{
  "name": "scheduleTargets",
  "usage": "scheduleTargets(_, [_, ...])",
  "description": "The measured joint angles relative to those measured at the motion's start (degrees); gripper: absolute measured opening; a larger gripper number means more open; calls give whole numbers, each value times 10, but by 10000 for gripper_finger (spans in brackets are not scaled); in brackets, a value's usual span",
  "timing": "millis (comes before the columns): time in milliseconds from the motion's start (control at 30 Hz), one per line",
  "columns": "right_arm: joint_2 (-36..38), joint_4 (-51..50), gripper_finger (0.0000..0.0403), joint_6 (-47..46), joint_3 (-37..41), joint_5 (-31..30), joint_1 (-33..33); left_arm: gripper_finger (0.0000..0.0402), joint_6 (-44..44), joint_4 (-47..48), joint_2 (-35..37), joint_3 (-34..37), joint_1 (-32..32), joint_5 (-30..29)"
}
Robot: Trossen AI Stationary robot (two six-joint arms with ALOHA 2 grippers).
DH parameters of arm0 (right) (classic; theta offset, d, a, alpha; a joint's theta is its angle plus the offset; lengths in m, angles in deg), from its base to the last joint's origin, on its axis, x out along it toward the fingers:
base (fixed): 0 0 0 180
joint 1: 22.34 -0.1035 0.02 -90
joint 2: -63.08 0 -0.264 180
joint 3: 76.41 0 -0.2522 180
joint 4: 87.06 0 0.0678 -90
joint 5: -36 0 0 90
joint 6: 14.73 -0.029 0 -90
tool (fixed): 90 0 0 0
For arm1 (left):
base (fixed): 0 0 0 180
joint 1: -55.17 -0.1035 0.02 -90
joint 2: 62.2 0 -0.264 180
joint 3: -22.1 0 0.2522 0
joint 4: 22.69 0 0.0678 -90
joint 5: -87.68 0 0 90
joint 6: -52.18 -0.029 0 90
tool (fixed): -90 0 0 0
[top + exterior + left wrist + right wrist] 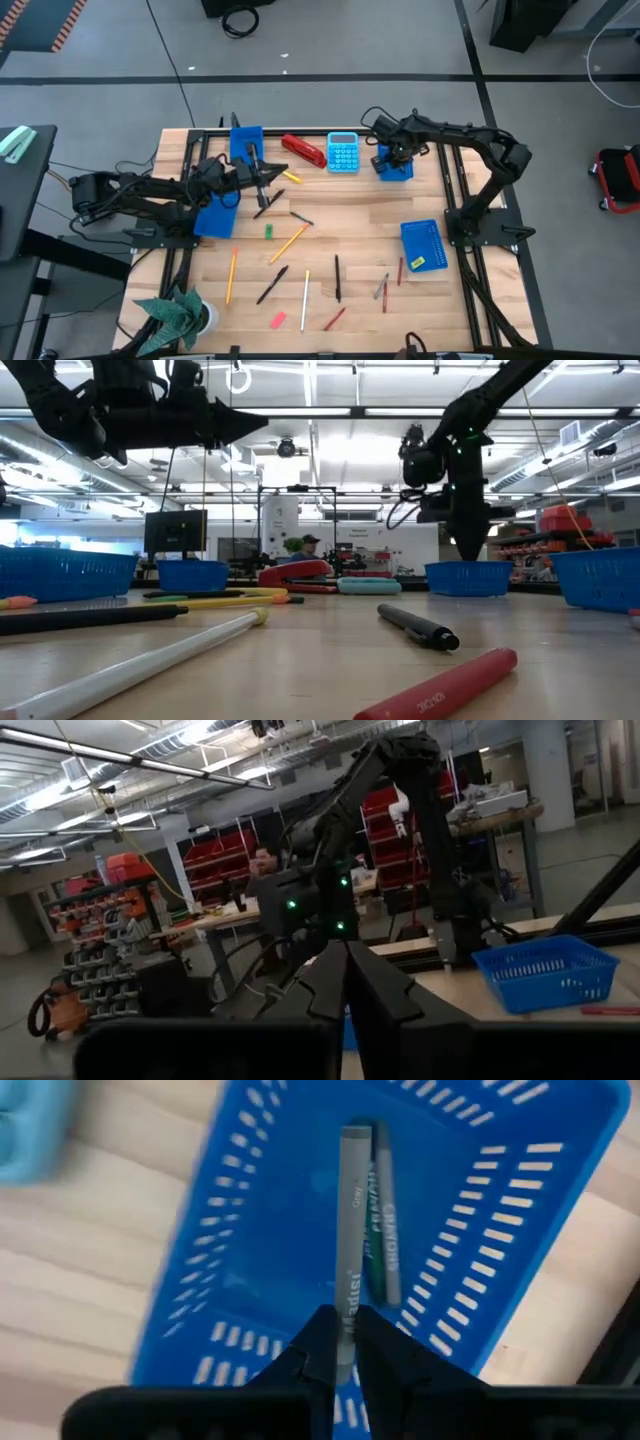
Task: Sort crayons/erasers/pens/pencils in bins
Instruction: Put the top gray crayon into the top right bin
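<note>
The right claw [341, 1342] pinches a short grey crayon [349, 1230] over a blue perforated plastic bin [250, 1250]; the left claw [345, 975] is closed, empty.

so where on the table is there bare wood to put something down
Most open is the wood between the calculator above, the right-front bin and the loose pencil. The table's front right corner past that bin is also bare. It is crowded along the front middle, where pens, pencils and crayons lie scattered, and by the left claw.
</note>
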Motion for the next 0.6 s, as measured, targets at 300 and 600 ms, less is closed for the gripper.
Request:
scheduleTargets(300, [0,81,57,-8,52,0,5,14,0,2,0,0,-1,0])
scheduleTargets(600, [48,8,108,-30,-21,-32,-10,24,0,2,-1,0,-1,0])
